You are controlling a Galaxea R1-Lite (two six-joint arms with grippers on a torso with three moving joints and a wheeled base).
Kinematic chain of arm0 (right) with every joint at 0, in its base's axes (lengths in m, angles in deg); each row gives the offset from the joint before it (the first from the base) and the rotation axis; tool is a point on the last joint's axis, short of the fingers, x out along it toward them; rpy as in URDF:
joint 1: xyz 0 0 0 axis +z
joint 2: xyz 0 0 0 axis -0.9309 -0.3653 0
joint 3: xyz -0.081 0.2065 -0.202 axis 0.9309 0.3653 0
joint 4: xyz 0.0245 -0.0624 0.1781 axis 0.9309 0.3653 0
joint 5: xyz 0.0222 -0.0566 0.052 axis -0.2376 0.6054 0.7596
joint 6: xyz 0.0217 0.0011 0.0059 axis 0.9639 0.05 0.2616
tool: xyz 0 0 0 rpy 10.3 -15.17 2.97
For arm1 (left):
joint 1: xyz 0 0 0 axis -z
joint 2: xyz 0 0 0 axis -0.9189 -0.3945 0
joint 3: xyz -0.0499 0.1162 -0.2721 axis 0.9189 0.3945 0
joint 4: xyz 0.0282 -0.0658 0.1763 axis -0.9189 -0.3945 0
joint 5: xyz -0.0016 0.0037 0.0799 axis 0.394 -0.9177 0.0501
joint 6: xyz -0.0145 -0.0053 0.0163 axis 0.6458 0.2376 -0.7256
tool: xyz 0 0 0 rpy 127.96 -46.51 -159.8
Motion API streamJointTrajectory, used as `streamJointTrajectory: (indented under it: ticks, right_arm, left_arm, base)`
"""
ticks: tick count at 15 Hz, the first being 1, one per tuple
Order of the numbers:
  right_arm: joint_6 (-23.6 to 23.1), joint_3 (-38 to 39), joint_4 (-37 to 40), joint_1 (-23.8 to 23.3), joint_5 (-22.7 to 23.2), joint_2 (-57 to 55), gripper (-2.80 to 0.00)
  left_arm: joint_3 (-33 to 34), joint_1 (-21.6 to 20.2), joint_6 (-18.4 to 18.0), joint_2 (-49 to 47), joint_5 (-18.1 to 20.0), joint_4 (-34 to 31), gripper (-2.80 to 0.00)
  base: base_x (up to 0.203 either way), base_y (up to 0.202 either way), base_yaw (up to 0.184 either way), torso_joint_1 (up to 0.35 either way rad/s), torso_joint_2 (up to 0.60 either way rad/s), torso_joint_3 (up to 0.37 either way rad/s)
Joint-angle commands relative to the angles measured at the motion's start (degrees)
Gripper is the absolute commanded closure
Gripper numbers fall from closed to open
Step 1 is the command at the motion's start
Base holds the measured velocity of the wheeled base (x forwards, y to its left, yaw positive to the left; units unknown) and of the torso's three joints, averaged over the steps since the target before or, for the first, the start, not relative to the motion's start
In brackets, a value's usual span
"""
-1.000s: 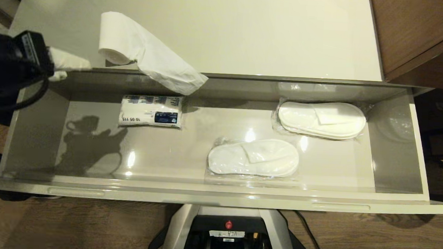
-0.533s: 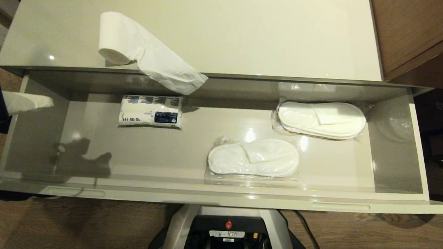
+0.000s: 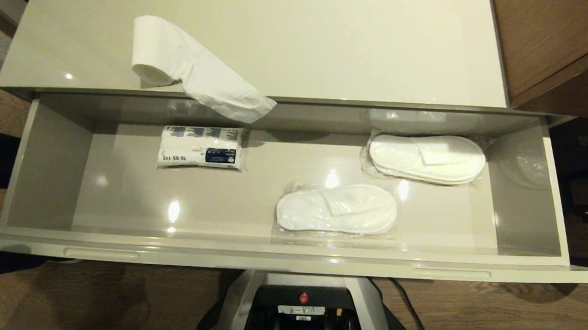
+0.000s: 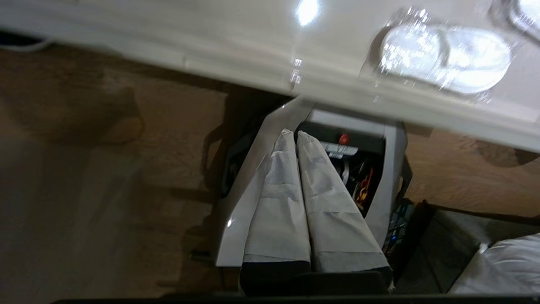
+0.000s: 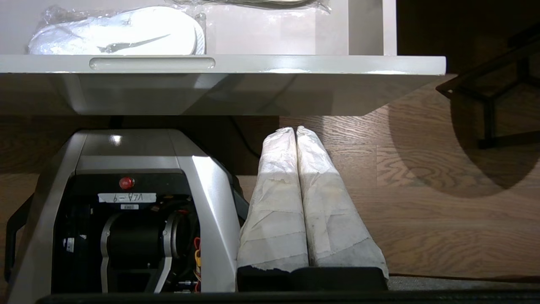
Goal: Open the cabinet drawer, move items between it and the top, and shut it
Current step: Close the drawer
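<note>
The cabinet drawer (image 3: 47, 172) stands pulled out, as wide as the cabinet. Inside lie two wrapped white slipper pairs (image 3: 337, 207) (image 3: 426, 158) and a printed white packet (image 3: 200, 147). On the cream top (image 3: 330, 41) rests a white paper roll (image 3: 155, 52); its loose tail (image 3: 227, 98) hangs over the front edge. Neither arm shows in the head view. My left gripper (image 4: 294, 134) is shut and empty, held over the robot's base below the drawer front (image 4: 236, 71). My right gripper (image 5: 295, 130) is shut and empty, parked low beside the base, beneath the drawer front (image 5: 253, 63).
Brown wooden furniture (image 3: 552, 47) stands at the cabinet's right. The robot's base (image 3: 301, 311) sits under the drawer's middle on a wooden floor (image 3: 492, 321). A dark metal frame (image 5: 489, 93) stands on the floor to the right.
My left arm has drawn back from the top's left corner, past the drawer's left end, and left the head view. Its shadow is gone from the drawer floor. The items lie unmoved.
</note>
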Motion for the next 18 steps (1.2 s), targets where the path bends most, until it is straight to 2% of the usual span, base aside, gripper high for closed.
streamJointTrajectory:
  ticks: [1, 3, 5, 6, 9, 10, 12, 13, 15, 17, 18]
  right_arm:
    - [-0.03, 0.0, 0.0, 0.0, 0.03, -0.08, 0.0]
    - [-0.03, 0.0, 0.0, 0.0, 0.11, -0.08, 0.0]
    - [-0.03, 0.0, 0.0, 0.0, 0.11, -0.08, 0.0]
    - [-0.03, 0.0, 0.0, 0.0, 0.03, -0.08, 0.0]
    - [-0.03, 0.0, 0.0, 0.0, 0.03, -0.08, 0.0]
    - [-0.03, 0.0, 0.0, 0.0, 0.03, -0.08, 0.0]
    - [0.06, 0.0, 0.0, 0.0, 0.03, -0.08, 0.0]
    - [0.06, 0.0, 0.0, 0.0, 0.03, -0.08, 0.0]
    - [-0.03, 0.0, 0.0, 0.0, 0.03, -0.08, 0.0]
    - [-0.01, 0.0, 0.0, 0.0, 0.03, -0.08, 0.0]
    - [0.06, 0.0, 0.0, 0.0, 0.03, -0.08, 0.0]
  left_arm:
    - [5.72, -0.44, -0.02, 9.22, -0.02, -0.69, 0.0]
    - [13.16, -0.4, -0.94, 15.54, -0.09, -0.74, 0.0]
    - [15.61, -0.38, -1.98, 17.5, -0.16, -0.67, 0.0]
    - [16.49, -0.45, -3.25, 18.2, -0.02, -0.02, 0.0]
    - [24.69, -0.69, -8.73, 27.02, 0.4, 2.68, 0.0]
    - [28.85, -0.8, -9.55, 28.36, 0.23, 6.98, 0.0]
    - [39.09, -0.99, -11.81, 31.5, -0.04, 24.87, 0.0]
    - [45.09, -1.04, -13.37, 33.18, -0.08, 31.06, 0.0]
    - [51.93, -1.11, -15.9, 35.49, -0.73, 36.07, 0.0]
    - [50.68, -1.17, -17.97, 37.09, -3.53, 36.24, 0.0]
    - [50.76, -1.17, -17.8, 37.1, -3.85, 36.16, 0.0]
  base:
    - [0.0, 0.0, 0.0, 0.0, 0.0, 0.0]
    - [0.0, 0.0, 0.0, 0.0, 0.0, 0.0]
    - [0.0, 0.0, 0.0, 0.0, 0.0, 0.0]
    - [0.0, 0.0, 0.0, 0.0, 0.0, 0.0]
    - [0.0, 0.0, 0.0, 0.0, 0.0, 0.0]
    - [0.0, 0.0, 0.0, 0.0, 0.0, 0.0]
    - [0.0, 0.0, 0.0, 0.0, 0.0, 0.0]
    - [0.0, 0.0, 0.0, 0.0, 0.0, 0.0]
    - [0.0, 0.0, 0.0, 0.0, 0.0, 0.0]
    - [0.0, 0.0, 0.0, 0.0, 0.0, 0.0]
    - [0.0, 0.0, 0.0, 0.0, 0.0, 0.0]
